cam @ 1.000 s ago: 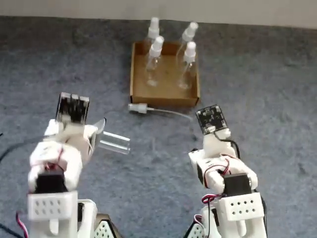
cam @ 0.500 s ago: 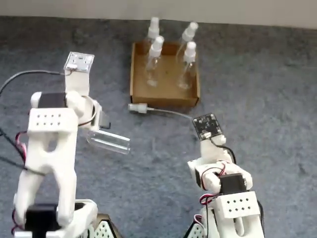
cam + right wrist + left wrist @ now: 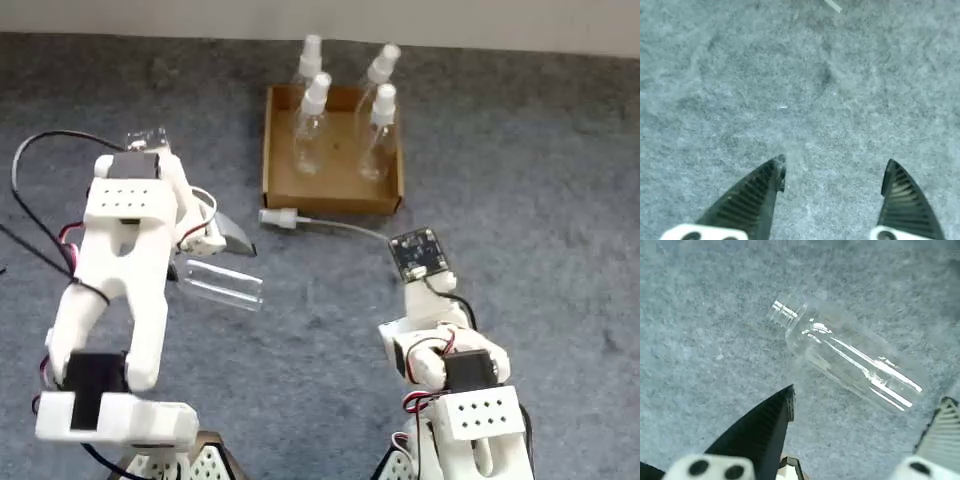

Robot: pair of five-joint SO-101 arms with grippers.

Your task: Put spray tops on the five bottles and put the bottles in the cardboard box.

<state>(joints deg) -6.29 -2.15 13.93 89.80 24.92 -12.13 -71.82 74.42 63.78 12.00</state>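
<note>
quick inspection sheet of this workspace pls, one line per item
surface: grey carpet
job's things: four bottles with spray tops upright at the cardboard box; fifth bottle uncapped, lying on its side; loose spray top lying in front of the box
clutter: nothing seen
grippers: left gripper open, by the lying bottle; right gripper open, holding nothing
cables: black cable loops beside the left arm
surroundings: pale wall strip along the far edge

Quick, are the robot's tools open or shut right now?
Left tool: open, empty, above the lying bottle.
Right tool: open, empty.
</note>
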